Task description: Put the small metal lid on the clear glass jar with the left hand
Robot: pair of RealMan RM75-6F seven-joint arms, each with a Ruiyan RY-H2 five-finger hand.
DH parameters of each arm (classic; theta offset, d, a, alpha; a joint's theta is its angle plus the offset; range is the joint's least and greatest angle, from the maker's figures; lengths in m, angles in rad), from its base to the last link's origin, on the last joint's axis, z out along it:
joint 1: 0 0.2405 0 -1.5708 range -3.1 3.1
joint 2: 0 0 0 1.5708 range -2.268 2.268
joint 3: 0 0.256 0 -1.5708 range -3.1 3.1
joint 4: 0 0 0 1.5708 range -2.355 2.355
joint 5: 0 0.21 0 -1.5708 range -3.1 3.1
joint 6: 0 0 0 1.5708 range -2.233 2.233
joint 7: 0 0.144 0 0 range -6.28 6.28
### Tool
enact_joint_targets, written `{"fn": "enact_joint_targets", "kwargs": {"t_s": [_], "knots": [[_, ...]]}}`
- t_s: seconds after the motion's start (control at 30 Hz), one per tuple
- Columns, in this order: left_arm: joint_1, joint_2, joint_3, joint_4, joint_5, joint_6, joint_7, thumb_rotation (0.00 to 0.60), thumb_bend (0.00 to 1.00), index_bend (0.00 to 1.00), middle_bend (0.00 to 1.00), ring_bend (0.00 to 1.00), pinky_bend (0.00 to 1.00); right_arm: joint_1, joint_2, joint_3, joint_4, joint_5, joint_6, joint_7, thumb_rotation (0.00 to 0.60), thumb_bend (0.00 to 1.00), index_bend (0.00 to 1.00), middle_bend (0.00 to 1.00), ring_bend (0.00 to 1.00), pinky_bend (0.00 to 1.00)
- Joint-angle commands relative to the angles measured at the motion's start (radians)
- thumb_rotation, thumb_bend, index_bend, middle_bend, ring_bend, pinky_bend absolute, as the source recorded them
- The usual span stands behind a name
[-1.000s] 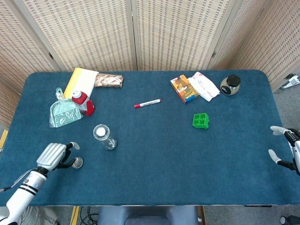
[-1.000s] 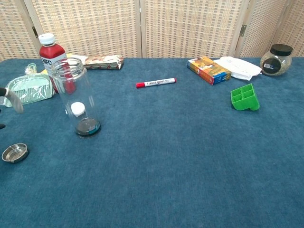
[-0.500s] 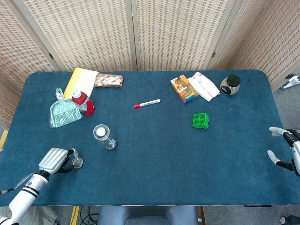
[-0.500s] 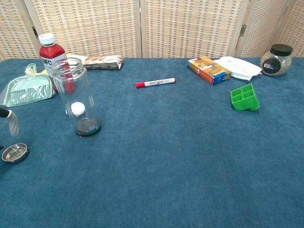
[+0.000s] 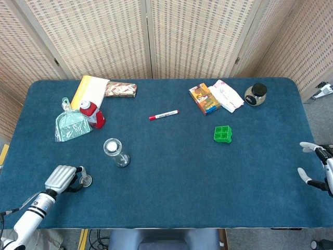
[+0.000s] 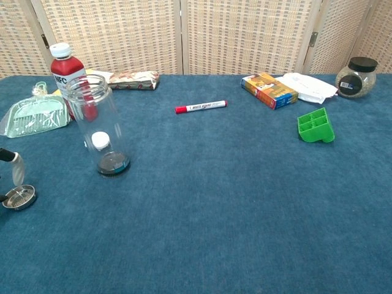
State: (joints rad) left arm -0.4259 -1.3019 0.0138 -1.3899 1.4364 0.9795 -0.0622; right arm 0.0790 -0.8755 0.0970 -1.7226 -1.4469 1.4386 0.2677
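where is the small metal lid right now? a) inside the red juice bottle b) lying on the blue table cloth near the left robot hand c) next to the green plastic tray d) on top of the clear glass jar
b, the small round metal lid lies flat on the blue table cloth beside the left robot hand, apart from the tall clear glass jar, whose mouth is uncovered.

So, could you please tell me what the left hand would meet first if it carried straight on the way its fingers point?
Most likely the small metal lid: the left hand has its fingers right beside it, though actual contact is unclear.
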Motion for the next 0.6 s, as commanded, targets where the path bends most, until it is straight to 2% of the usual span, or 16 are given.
{"fn": "enact_joint_targets", "kwargs": {"t_s": [0.03,0.33,0.6], "knots": [[-0.004,-0.009,0.0,0.012,-0.005,-0.006,-0.002,0.6,0.33,0.49,0.93,0.92,0.93,-0.001,0.001,0.0,-0.001,0.0,0.001,0.0,0.6,0.29,0.26,0.34,0.22,0.32],[-0.011,-0.031,-0.002,0.037,-0.026,-0.023,-0.002,0.6,0.34,0.51,0.94,0.93,0.93,-0.006,0.001,0.0,0.001,0.003,0.005,0.002,0.6,0.29,0.26,0.34,0.22,0.32],[-0.017,-0.047,-0.005,0.057,-0.041,-0.036,-0.006,0.6,0.41,0.54,0.95,0.93,0.94,-0.01,0.002,0.001,0.004,0.004,0.01,0.007,0.6,0.29,0.26,0.34,0.22,0.32]]}}
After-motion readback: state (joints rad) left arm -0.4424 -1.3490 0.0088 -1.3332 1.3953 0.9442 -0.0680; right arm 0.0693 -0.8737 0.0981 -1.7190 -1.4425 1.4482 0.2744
